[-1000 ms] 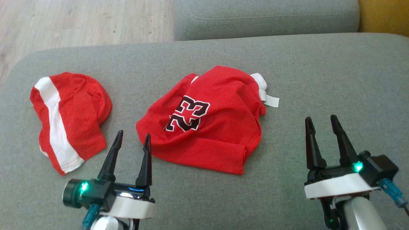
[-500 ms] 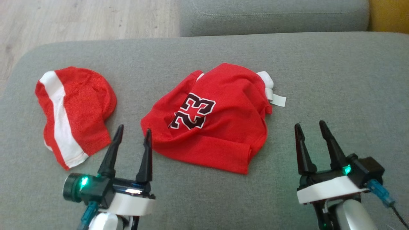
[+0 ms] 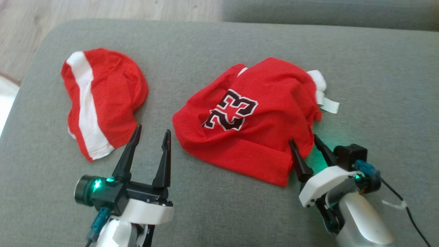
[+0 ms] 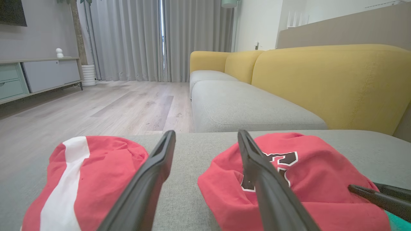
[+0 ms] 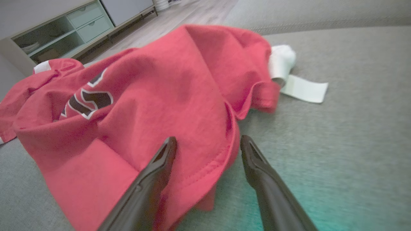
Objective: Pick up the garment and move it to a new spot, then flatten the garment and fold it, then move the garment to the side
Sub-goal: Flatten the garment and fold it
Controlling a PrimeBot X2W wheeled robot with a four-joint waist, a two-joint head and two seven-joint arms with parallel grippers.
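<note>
Grey sofa [image 3: 219,44]: crumpled jersey [image 3: 250,123], long axis left-right, tag [image 3: 331,105] end rightward. My right hand [image 3: 303,138] wide astride its hem [image 5: 224,150]; left hand [image 3: 153,128] wide, empty.

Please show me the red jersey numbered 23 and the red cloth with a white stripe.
Red jersey numbered 23 [image 3: 271,130]: head view, plain fabric right of the number.
Red cloth with a white stripe [image 3: 113,96]: head view, red part beside the stripe.

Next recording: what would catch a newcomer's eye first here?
Two red garments on the grey sofa cushion: a crumpled jersey with a black 23 in the middle, a white-striped red garment to its left. The right gripper, fingers apart, straddles the jersey's right hem; the left gripper hovers open between the two.
</note>
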